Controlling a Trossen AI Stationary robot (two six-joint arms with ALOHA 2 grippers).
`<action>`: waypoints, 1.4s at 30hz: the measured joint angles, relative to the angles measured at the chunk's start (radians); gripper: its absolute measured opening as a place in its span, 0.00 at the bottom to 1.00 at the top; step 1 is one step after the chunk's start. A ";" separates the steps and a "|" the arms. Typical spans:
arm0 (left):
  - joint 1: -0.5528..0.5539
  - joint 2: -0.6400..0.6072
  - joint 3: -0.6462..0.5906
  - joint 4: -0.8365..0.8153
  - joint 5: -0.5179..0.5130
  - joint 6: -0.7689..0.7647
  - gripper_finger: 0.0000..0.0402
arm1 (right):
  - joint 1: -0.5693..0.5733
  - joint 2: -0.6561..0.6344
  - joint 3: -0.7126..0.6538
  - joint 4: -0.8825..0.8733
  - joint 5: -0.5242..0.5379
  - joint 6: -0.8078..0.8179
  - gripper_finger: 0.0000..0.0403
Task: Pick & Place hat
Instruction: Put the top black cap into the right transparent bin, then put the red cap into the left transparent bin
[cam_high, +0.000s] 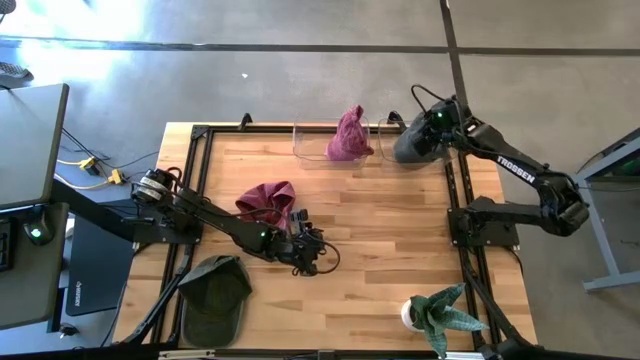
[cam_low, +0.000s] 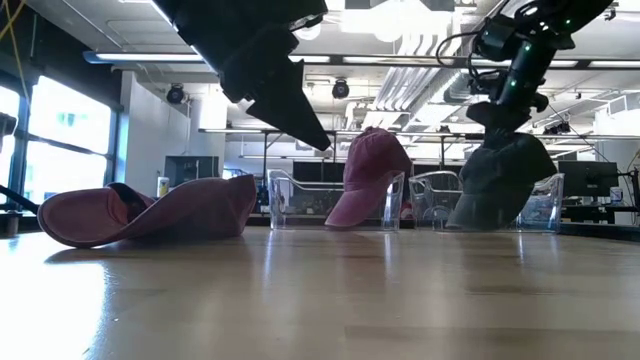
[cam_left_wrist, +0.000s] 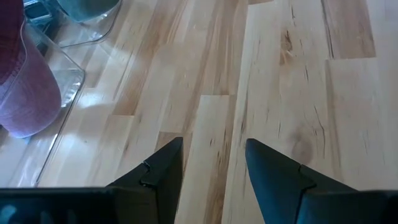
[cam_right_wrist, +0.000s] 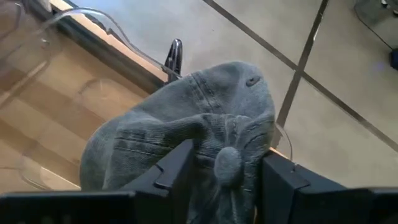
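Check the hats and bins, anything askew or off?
Nothing damaged or spilled. The grey hat hangs bunched from the right pincer at the far-edge clear bin. The pink hat stands on end in the neighbouring bin, rather than lying flat.

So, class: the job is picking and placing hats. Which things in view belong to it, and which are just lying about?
Belong to the job:
grey hat at the right gripper
pink hat in a clear bin
maroon hat
green cap
left gripper

Lying about:
potted plant
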 joint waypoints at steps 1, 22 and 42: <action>0.000 0.000 0.000 0.001 0.000 0.000 0.42 | 0.000 0.000 0.005 -0.008 -0.002 0.002 0.37; 0.000 0.000 0.000 0.021 0.002 0.019 0.42 | 0.050 0.029 0.129 -0.264 -0.168 0.064 0.21; 0.000 0.000 0.000 0.019 0.002 0.019 0.42 | 0.006 0.173 0.046 0.013 0.109 0.083 0.02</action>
